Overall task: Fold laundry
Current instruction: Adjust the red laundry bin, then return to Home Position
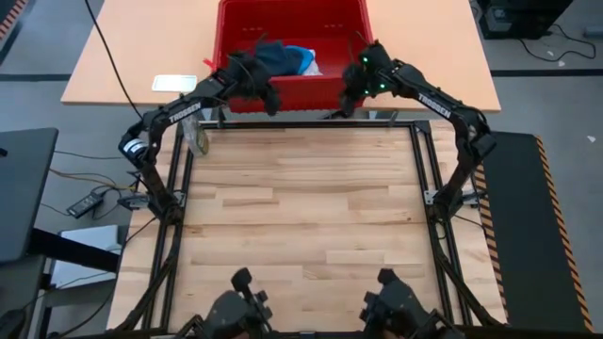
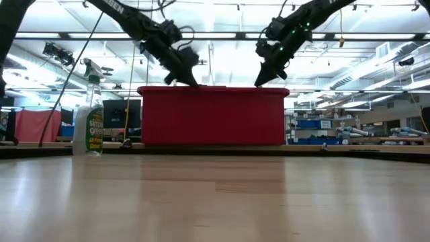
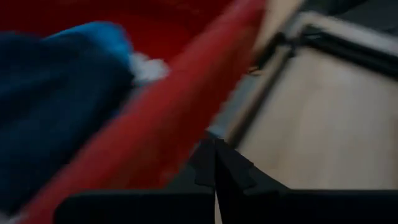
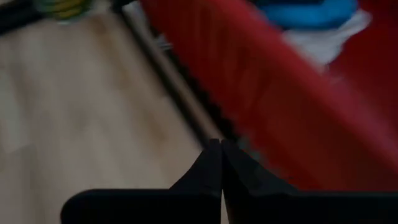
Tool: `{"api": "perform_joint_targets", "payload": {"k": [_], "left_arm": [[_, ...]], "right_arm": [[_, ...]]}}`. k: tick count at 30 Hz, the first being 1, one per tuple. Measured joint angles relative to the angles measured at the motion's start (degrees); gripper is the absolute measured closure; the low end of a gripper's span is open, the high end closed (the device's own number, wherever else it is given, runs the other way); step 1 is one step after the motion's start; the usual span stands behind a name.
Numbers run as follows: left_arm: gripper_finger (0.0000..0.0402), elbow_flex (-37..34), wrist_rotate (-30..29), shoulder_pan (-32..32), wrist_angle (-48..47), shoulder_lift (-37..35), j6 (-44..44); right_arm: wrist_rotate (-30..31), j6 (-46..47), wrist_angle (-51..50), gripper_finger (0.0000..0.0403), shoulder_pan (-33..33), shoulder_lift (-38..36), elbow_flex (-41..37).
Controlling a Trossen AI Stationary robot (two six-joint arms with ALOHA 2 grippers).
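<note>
A robotics lab or workshop is seen: long ceiling strip lights (image 2: 222, 35), storage shelving (image 2: 322, 128) stocked with bins behind, cables (image 1: 85, 184) trailed across the floor, a butcher-block workbench (image 1: 301, 217) framed in black rails.

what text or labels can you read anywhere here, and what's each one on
"TROSSEN": on the right arm, in white letters, high view.
"TROSSEN": on the left arm, only partly legible.
Spray bottle: its green label carries print, but it is too blurred to read.
Nothing else is readable.

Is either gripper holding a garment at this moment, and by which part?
Nothing is held. Left gripper and right gripper are both shut empty at the red basket near rim; the laundry lies inside.
</note>
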Motion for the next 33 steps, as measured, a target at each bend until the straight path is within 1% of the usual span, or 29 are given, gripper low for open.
{"api": "perform_joint_targets", "payload": {"k": [2, 5, 8, 11, 13, 17, 19, 21, 22, 25, 28, 29, 33], "left_arm": [[0.0400, 0.0, 2.1, -1.7, -0.2, -1.0, -0.3], [0.0400, 0.0, 2.7, -4.2, 1.1, -3.4, -0.2], [0.0397, 0.0, 2.7, -6.3, 4.9, -7.1, -0.1], [0.0397, 0.0, 2.6, -8.3, 6.2, -10.9, 0.0], [0.0397, 0.0, 2.7, -9.5, 3.4, -13.5, -0.7], [0.0399, 0.0, 2.8, -12.6, -5.2, -18.3, -5.1], [0.0399, -1.2, 2.7, -15.0, -7.3, -20.1, -5.9], [0.0399, -4.9, 2.6, -17.8, -6.0, -22.4, -6.3], [0.0400, -7.5, 2.4, -19.2, -3.6, -23.3, -7.5], [0.0400, -17.6, 2.0, -23.8, 7.8, -26.2, -12.5], [0.0400, -26.8, -0.3, -28.1, 18.6, -29.2, -16.4], [0.0401, -29.3, -0.8, -29.3, 20.7, -30.5, -16.8], [0.0401, -37.2, -1.5, -33.0, 23.3, -36.0, -17.0]], "right_arm": [[-2.8, 1.1, -2.8, 0.0397, 0.5, -1.0, 0.0], [-5.3, 1.5, -4.9, 0.0398, 2.1, -2.7, 0.0], [-7.1, 2.6, -4.8, 0.0398, 4.1, -5.1, 0.0], [-10.4, 3.6, -3.1, 0.0398, 5.9, -7.5, 0.0], [-11.7, 4.1, -1.4, 0.0398, 7.1, -9.4, 0.0], [-11.7, 4.0, 1.0, 0.0398, 9.8, -13.2, 0.0], [-11.6, 4.0, 1.3, 0.0400, 11.4, -14.9, 0.0], [-11.6, 4.0, 1.2, 0.0401, 13.1, -16.6, 0.0], [-11.6, 4.0, 1.3, 0.0401, 14.0, -17.6, -0.2], [-11.5, 4.4, 3.5, 0.0402, 17.0, -21.6, -4.2], [-11.4, 8.4, 11.4, 0.0402, 20.3, -26.7, -13.3], [-10.8, 10.2, 15.0, 0.0402, 21.5, -28.4, -16.9], [-5.9, 16.1, 29.2, 0.0402, 26.6, -35.7, -30.9]]}}
